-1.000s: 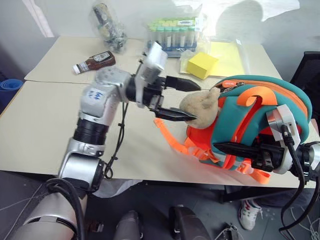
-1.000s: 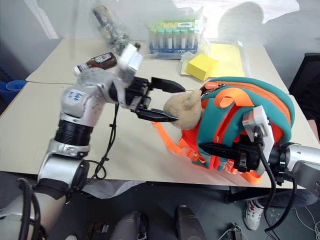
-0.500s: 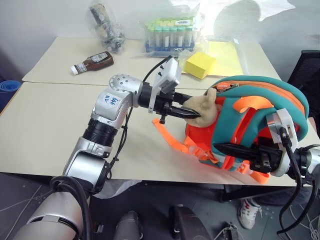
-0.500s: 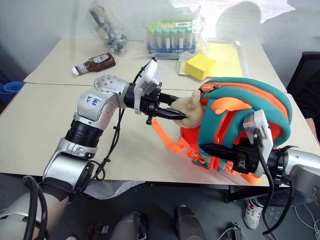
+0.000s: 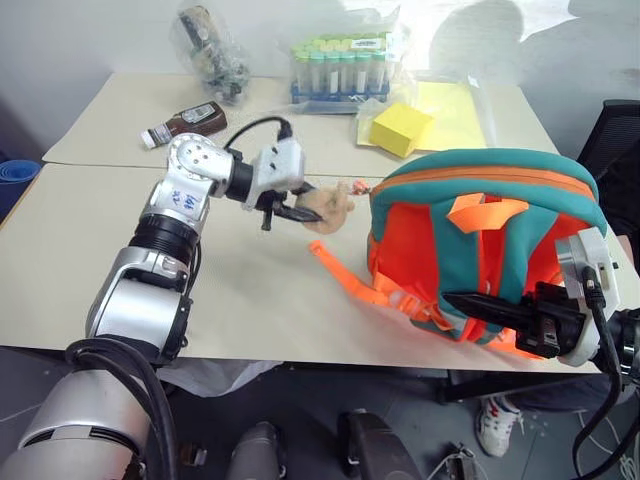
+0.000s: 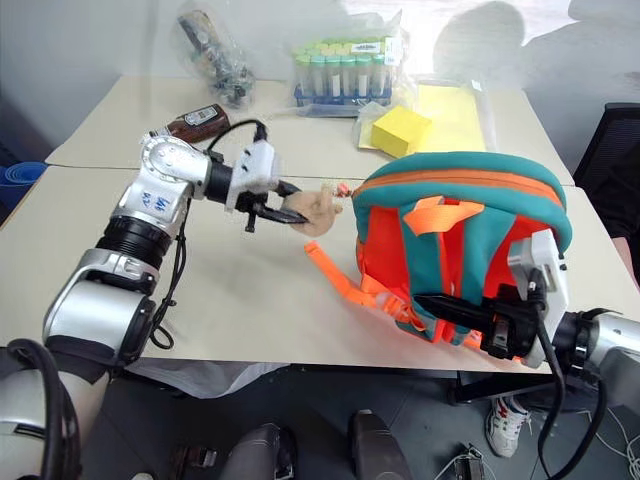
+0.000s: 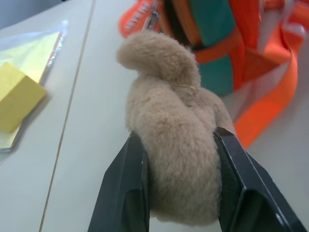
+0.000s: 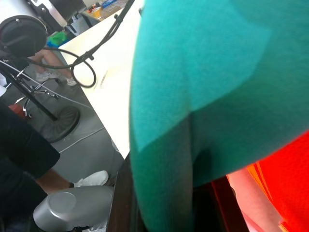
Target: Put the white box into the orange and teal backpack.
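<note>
Standing upright near the right front edge of the table [image 5: 100,260]: backpack [image 5: 480,260], strap side toward the camera, teal top uppermost and, as far as can be seen, zipped along its orange seam.

Clamped on a fold of teal fabric at the lower front of the backpack: right gripper [image 5: 462,302], fingers nearly together, with the teal cloth pinched between them in the right wrist view. Probably placed so to anchor the bag and stop it sliding or tipping.

Clamped on the tan plush charm [image 7: 169,145]: left gripper [image 5: 298,212], one black finger pressed into the fur on each side. Held just beside the upper left corner of the backpack, on its short tether near the end of the zip. Judged a means of drawing the zip shut, the charm serving as a soft, easily pinched handle.

Behind, well apart from both grippers: yellow block [image 5: 403,130], rack of tubes [image 5: 345,65], sauce bottle [image 5: 185,124].

Loading of the white box judged already done, with both grippers occupied on the bag.
</note>
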`<action>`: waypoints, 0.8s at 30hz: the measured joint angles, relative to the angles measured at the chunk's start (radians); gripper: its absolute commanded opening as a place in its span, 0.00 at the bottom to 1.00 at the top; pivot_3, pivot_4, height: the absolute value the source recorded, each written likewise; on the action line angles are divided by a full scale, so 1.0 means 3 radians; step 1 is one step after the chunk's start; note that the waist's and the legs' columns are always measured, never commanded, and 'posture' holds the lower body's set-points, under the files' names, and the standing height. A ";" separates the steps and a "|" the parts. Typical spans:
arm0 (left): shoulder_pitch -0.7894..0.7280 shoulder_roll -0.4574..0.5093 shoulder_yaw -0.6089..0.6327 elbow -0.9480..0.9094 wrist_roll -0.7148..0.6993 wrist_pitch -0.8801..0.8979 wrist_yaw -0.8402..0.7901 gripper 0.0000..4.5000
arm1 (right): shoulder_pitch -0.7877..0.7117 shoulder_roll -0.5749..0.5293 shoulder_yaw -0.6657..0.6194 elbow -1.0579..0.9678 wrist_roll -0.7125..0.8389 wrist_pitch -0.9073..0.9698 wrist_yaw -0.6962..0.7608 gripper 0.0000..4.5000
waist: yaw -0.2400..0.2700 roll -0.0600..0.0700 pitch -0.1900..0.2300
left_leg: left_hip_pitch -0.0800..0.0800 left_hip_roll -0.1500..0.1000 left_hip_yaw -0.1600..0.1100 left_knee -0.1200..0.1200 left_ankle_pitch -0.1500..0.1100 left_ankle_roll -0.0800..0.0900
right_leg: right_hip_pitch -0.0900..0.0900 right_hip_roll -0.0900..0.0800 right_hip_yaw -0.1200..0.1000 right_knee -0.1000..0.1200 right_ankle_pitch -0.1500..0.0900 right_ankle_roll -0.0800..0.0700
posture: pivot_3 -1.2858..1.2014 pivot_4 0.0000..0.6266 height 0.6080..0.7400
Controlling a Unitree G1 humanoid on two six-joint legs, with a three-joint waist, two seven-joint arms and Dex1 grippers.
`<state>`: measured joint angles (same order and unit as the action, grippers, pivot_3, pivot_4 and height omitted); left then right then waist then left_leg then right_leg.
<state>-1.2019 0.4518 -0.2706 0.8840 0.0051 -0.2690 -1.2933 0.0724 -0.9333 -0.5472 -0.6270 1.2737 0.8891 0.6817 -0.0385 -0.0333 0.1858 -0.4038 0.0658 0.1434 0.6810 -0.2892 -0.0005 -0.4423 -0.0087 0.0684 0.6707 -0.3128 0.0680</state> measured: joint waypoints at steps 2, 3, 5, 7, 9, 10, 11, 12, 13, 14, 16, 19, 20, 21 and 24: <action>0.0352 -0.0188 -0.0169 -0.0180 0.0148 -0.0228 0.0073 0.27 | -0.0195 0.0087 0.0116 0.0028 -0.0126 -0.0077 -0.0165 0.00 | -0.0002 0.0007 -0.0005 | 0.0004 0.0000 0.0006 0.0001 -0.0001 -0.0001 | 0.0001 -0.0004 0.0009 0.0002 0.0001 0.0002 | 0.52 0.24 1.00; 0.0516 -0.0309 -0.0246 -0.0230 0.0218 -0.0296 0.0156 0.27 | -0.0270 0.0119 0.0148 0.0055 -0.0170 -0.0107 -0.0230 0.00 | 0.0008 0.0007 -0.0005 | 0.0004 -0.0001 0.0006 0.0003 -0.0001 0.0000 | 0.0000 -0.0005 0.0009 0.0004 0.0001 0.0002 | 0.52 0.24 1.00; 0.0702 -0.0544 -0.0337 -0.0346 0.0304 -0.0433 0.0427 0.27 | -0.0356 0.0129 0.0183 0.0127 -0.0254 -0.0129 -0.0293 0.00 | 0.0033 -0.0003 -0.0003 | -0.0001 0.0001 0.0002 0.0006 -0.0001 0.0000 | -0.0002 -0.0003 0.0013 0.0004 0.0002 0.0004 | 0.52 0.24 1.00; 0.0692 -0.0515 -0.0344 -0.0448 0.0399 -0.0417 0.0529 0.43 | -0.0384 0.0129 0.0191 0.0142 -0.0298 -0.0139 -0.0301 0.00 | 0.0041 -0.0004 -0.0010 | 0.0001 -0.0001 0.0001 0.0004 -0.0006 0.0009 | 0.0001 -0.0002 0.0014 0.0002 0.0002 0.0004 | 0.52 0.24 1.00; 0.0698 -0.0512 -0.0307 -0.0497 0.0377 -0.0201 0.0538 0.57 | -0.0354 0.0119 0.0191 0.0149 -0.0352 -0.0139 -0.0270 0.00 | 0.0037 -0.0002 -0.0011 | 0.0001 -0.0001 0.0004 0.0004 -0.0008 0.0013 | 0.0000 -0.0001 0.0016 0.0002 0.0003 0.0005 | 0.52 0.24 1.00; 0.0710 -0.0499 -0.0287 -0.0537 0.0352 -0.0090 0.0509 0.64 | -0.0330 0.0096 0.0191 0.0149 -0.0374 -0.0137 -0.0241 0.00 | 0.0036 -0.0002 -0.0011 | 0.0000 -0.0001 0.0004 0.0004 -0.0008 0.0013 | 0.0000 -0.0001 0.0015 0.0002 0.0003 0.0005 | 0.52 0.24 1.00; 0.0713 -0.0471 -0.0271 -0.0562 0.0314 0.0011 0.0459 0.72 | -0.0306 0.0060 0.0189 0.0152 -0.0392 -0.0136 -0.0207 0.07 | 0.0032 -0.0002 -0.0011 | 0.0001 -0.0001 0.0004 0.0004 -0.0008 0.0013 | 0.0000 0.0001 0.0014 0.0002 0.0003 0.0005 | 0.52 0.24 1.00; 0.0714 -0.0425 -0.0237 -0.0601 0.0239 0.0184 0.0367 0.78 | -0.0240 0.0003 0.0152 0.0152 -0.0420 -0.0129 -0.0134 0.14 | 0.0024 -0.0002 -0.0011 | 0.0001 0.0001 0.0005 0.0004 -0.0008 0.0013 | -0.0001 0.0002 0.0015 0.0003 0.0003 0.0005 | 0.52 0.24 1.00; 0.0724 -0.0379 -0.0180 -0.0654 0.0164 0.0358 0.0284 0.86 | -0.0161 -0.0056 0.0084 0.0164 -0.0434 -0.0114 -0.0063 0.21 | 0.0019 -0.0002 -0.0011 | 0.0001 0.0001 0.0005 0.0004 -0.0008 0.0012 | -0.0002 0.0003 0.0015 0.0004 0.0003 0.0004 | 0.52 0.24 1.00; 0.0744 -0.0284 -0.0076 -0.0722 0.0027 0.0628 0.0159 0.91 | -0.0037 -0.0152 -0.0042 0.0213 -0.0450 -0.0083 0.0067 0.27 | 0.0012 -0.0002 -0.0011 | 0.0002 0.0003 0.0005 0.0003 -0.0008 0.0012 | -0.0002 0.0004 0.0014 0.0005 0.0002 0.0004 | 0.52 0.24 1.00; 0.0777 -0.0124 0.0080 -0.0849 -0.0202 0.1062 -0.0021 1.00 | 0.0164 -0.0290 -0.0323 0.0323 -0.0455 -0.0003 0.0313 0.41 | 0.0008 -0.0001 -0.0010 | 0.0002 0.0004 0.0004 0.0003 -0.0007 0.0011 | -0.0002 0.0005 0.0012 0.0007 0.0002 0.0003 | 0.52 0.24 1.00; 0.0784 0.0157 0.0348 -0.1066 -0.0518 0.1665 -0.0228 1.00 | 0.0574 -0.0532 -0.0963 0.0561 -0.0566 0.0116 0.0881 0.64 | 0.0023 -0.0001 -0.0010 | 0.0002 0.0002 0.0002 0.0003 -0.0006 0.0010 | -0.0002 0.0005 0.0006 0.0006 0.0002 0.0003 | 0.52 0.24 1.00; 0.0781 0.0237 0.0407 -0.1099 -0.0587 0.1783 -0.0273 1.00 | 0.0667 -0.0572 -0.1112 0.0641 -0.0626 0.0140 0.1022 0.71 | 0.0025 -0.0001 -0.0010 | 0.0002 0.0002 0.0001 0.0002 -0.0007 0.0010 | 0.0001 0.0005 0.0004 0.0003 0.0002 0.0003 | 0.52 0.24 1.00; 0.0777 0.0330 0.0504 -0.1141 -0.0688 0.1942 -0.0321 1.00 | 0.0805 -0.0629 -0.1344 0.0770 -0.0723 0.0158 0.1236 0.78 | 0.0027 -0.0001 -0.0010 | 0.0002 0.0001 0.0000 0.0003 -0.0007 0.0011 | 0.0001 0.0006 -0.0003 0.0002 0.0002 0.0004 | 0.52 0.24 1.00; 0.0713 0.0581 0.0774 -0.1190 -0.0848 0.2201 -0.0250 1.00 | 0.1115 -0.0780 -0.1872 0.1332 -0.1097 0.0122 0.1718 1.00 | 0.0030 -0.0002 -0.0009 | 0.0001 -0.0003 0.0001 0.0002 -0.0009 0.0015 | 0.0002 0.0005 -0.0022 -0.0006 0.0002 0.0005 | 0.52 0.24 1.00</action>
<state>-0.9881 0.6261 -0.0385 0.5271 -0.2493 0.3912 -1.3682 0.4070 -1.1674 -1.1089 -0.2274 0.9445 0.9258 1.1970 -0.0296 -0.0340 0.1831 -0.4034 0.0650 0.1438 0.6818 -0.2919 0.0040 -0.4416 -0.0073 0.0618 0.6689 -0.3121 0.0695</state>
